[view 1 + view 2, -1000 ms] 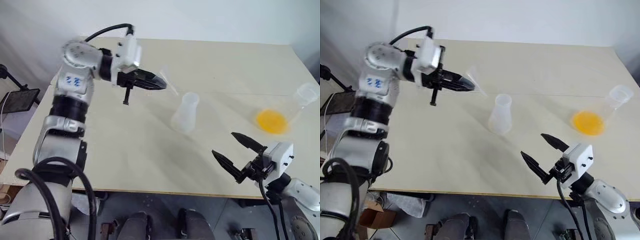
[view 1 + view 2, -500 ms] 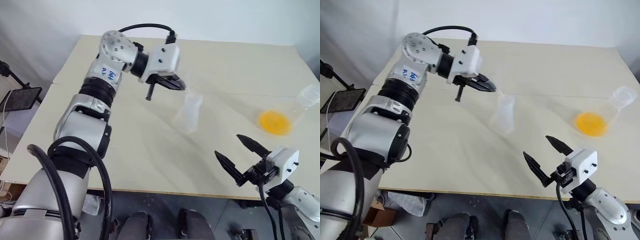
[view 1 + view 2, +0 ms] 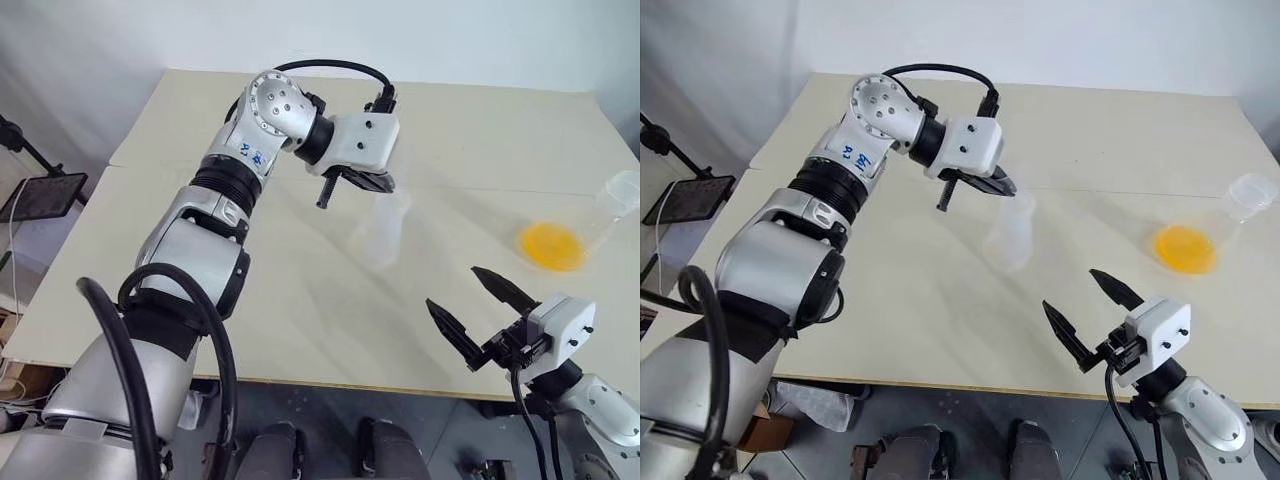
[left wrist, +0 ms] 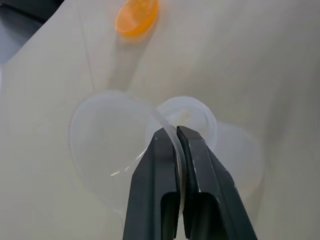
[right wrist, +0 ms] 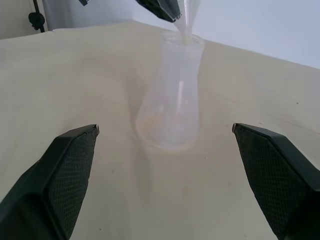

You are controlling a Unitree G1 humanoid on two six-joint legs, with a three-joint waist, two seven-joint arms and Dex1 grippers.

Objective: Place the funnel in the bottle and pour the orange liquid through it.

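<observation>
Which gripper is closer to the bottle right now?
Left. The left gripper sits just over the bottle mouth, shut on the funnel rim. The right gripper is open, off toward the table's near edge.

The robot's left arm reaches out from the near left toward the far middle of the scene, elbow bent, its white wrist turned to the right and angled a little downward. The left pincer (image 4: 176,131) has its two black fingers pressed nearly together, pinching the thin rim of the funnel (image 4: 107,150). The right arm sits low at the near right, forearm raised slightly. The right pincer (image 3: 470,306) points forward and leftward, fingers spread wide apart, holding nothing.
</observation>
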